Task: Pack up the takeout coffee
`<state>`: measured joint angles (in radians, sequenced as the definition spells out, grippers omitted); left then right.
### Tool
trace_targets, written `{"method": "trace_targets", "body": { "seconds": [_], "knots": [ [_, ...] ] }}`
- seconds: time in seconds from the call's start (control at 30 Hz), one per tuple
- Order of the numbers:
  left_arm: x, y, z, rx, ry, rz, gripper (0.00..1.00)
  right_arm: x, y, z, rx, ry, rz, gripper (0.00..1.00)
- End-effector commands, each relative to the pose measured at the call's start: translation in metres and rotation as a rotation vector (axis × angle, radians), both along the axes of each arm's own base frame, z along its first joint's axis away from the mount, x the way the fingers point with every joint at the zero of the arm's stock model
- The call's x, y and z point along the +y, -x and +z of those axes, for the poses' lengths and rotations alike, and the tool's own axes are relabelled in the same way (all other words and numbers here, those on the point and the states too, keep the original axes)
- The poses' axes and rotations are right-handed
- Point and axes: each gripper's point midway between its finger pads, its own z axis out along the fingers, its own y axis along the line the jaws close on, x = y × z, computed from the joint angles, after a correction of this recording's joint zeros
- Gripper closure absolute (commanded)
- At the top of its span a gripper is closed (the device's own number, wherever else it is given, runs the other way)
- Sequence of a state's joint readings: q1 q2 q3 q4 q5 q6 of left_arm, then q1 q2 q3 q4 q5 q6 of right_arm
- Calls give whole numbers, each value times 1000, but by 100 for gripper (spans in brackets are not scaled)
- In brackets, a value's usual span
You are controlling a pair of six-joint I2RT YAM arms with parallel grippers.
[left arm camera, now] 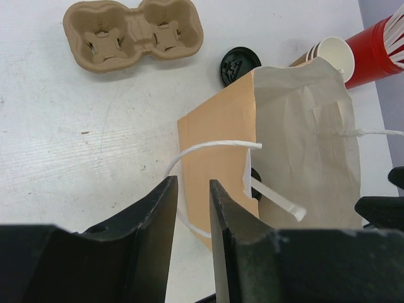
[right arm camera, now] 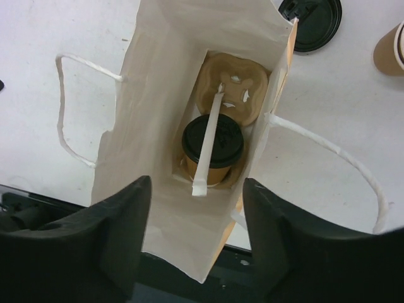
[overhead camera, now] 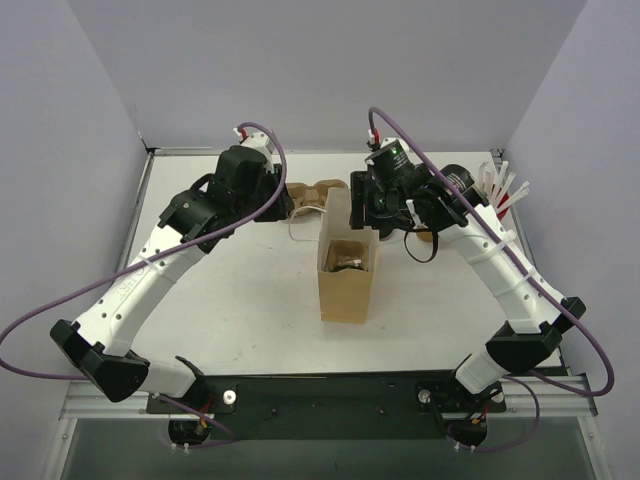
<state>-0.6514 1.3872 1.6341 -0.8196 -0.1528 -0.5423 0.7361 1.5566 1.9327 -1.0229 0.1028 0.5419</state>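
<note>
The takeout coffee [right arm camera: 230, 142], a brown paper cup with a black lid, sits upright in a pulp carrier [right arm camera: 237, 88] at the bottom of the open kraft paper bag [right arm camera: 158, 76]. A white flat stick [right arm camera: 208, 151] lies slanted across the lid. My right gripper [right arm camera: 196, 184] hangs open above the bag's mouth, holding nothing. From the top view, the bag [overhead camera: 346, 295] stands mid-table with the cup [overhead camera: 349, 258] inside. My left gripper [left arm camera: 193, 182] is beside the bag's orange side [left arm camera: 214, 139], jaws a narrow gap apart. The white handle loop [left arm camera: 208, 146] runs just beyond the gap, unclamped.
An empty two-cup pulp carrier [left arm camera: 132, 31] lies behind the bag. A loose black lid [left arm camera: 238, 64] rests next to it. A stack of pale cups [left arm camera: 334, 57] and a red cup of white sticks [left arm camera: 379, 44] stand at the back right.
</note>
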Motion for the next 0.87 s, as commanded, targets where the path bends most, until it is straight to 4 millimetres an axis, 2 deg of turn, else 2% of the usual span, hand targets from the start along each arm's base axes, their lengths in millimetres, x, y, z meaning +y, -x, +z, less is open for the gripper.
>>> {"method": "trace_targets", "body": {
  "seconds": [0.0,0.03,0.07,0.1,0.17,0.2,0.3,0.4,0.5,0.53,0.57,0.63,0.67,0.83],
  "knots": [
    [4,-1,12,-41,25,10,60,-6,0,18,-53,7,-1,37],
    [5,-1,11,-39,22,11,56,-6,0,21,-62,1,3,31],
    [4,-1,10,-39,19,7,49,-5,-1,28,-78,-13,2,19],
    [5,-1,9,-40,11,3,28,-4,-2,30,-81,-19,6,15],
    [7,-1,7,-42,3,10,22,-4,-2,36,-98,-35,5,9],
    [8,-1,8,-46,0,12,16,-3,-2,38,-101,-42,10,8],
    [17,0,6,-55,-22,36,10,-3,-1,50,-133,-78,11,7],
    [27,2,2,-51,-50,63,8,-13,-2,72,-207,-125,-21,6],
    [35,4,3,-58,-61,82,7,-34,-3,99,-302,-177,-87,4],
    [37,5,3,-60,-64,86,7,-46,1,106,-328,-191,-111,3],
    [41,6,4,-64,-71,98,7,-60,-4,112,-362,-200,-161,2],
    [45,8,4,-68,-78,107,6,-79,-1,113,-378,-222,-204,0],
    [48,8,6,-75,-77,115,6,-89,-6,114,-387,-238,-232,0],
    [53,8,9,-85,-74,129,6,-105,-1,112,-397,-239,-265,0]
  ]
}}
